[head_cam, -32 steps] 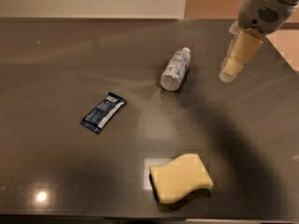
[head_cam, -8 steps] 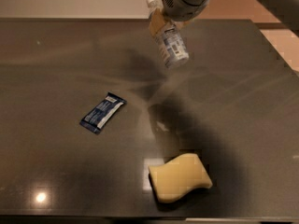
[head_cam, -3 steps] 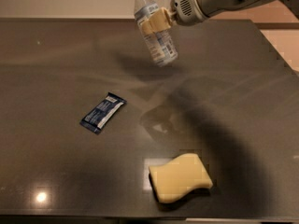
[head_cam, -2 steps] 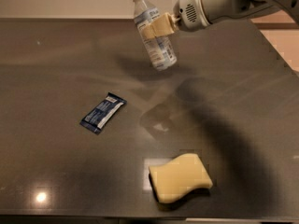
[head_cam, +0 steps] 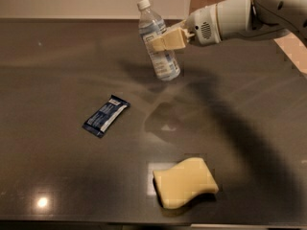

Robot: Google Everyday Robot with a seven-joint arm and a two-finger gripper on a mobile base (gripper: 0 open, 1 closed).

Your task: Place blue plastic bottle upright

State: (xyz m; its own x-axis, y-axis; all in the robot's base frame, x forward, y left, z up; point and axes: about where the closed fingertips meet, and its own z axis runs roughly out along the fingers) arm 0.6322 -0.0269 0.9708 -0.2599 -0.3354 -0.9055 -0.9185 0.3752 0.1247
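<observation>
The blue plastic bottle is clear with a white cap and a pale blue label. It hangs nearly upright, cap up and leaning slightly left, above the dark table. My gripper reaches in from the upper right and is shut on the bottle's middle. The bottle's base is a little above the tabletop, over its own shadow.
A flat dark-blue snack wrapper lies left of centre. A yellow sponge lies near the front edge. The table's right edge runs along the far right, with a light floor beyond it.
The bottle went from lying on the table to being held in the air, then turned cap-up. Over the last second it tilted closer to upright and shifted slightly.
</observation>
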